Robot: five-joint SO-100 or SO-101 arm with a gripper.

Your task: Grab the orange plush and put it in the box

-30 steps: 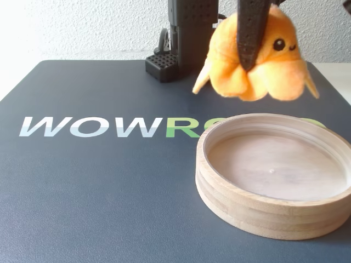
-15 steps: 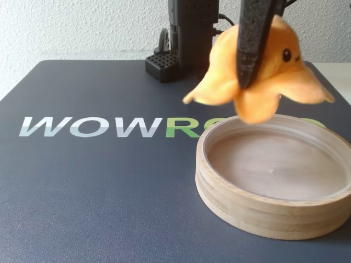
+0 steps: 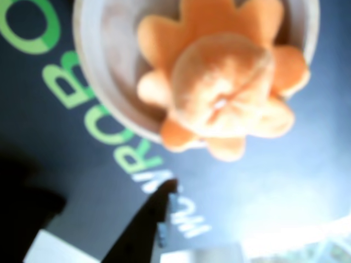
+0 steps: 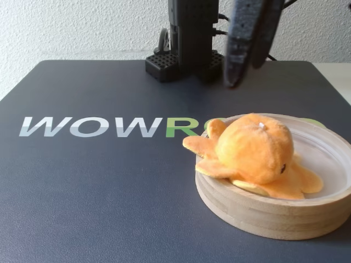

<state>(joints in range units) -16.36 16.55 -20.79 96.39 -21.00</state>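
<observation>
The orange plush (image 4: pixel 253 148) lies in the box (image 4: pixel 263 215), a shallow round wooden tray at the right of the fixed view. Two of its tentacles hang over the tray's left rim. My gripper (image 4: pixel 245 74) hangs above and behind the tray, clear of the plush and empty. In the wrist view the plush (image 3: pixel 219 87) sits on the near side of the box (image 3: pixel 104 66), one dark finger (image 3: pixel 151 224) points up from the bottom edge, and a dark blurred shape at the left stands apart from it, so the jaws look open.
A dark mat (image 4: pixel 82 192) with the lettering WOWROBO (image 4: pixel 93 127) covers the table. The arm's black base (image 4: pixel 186 38) stands at the back centre against a white wall. Pale table shows past the mat's right edge (image 4: pixel 340 76).
</observation>
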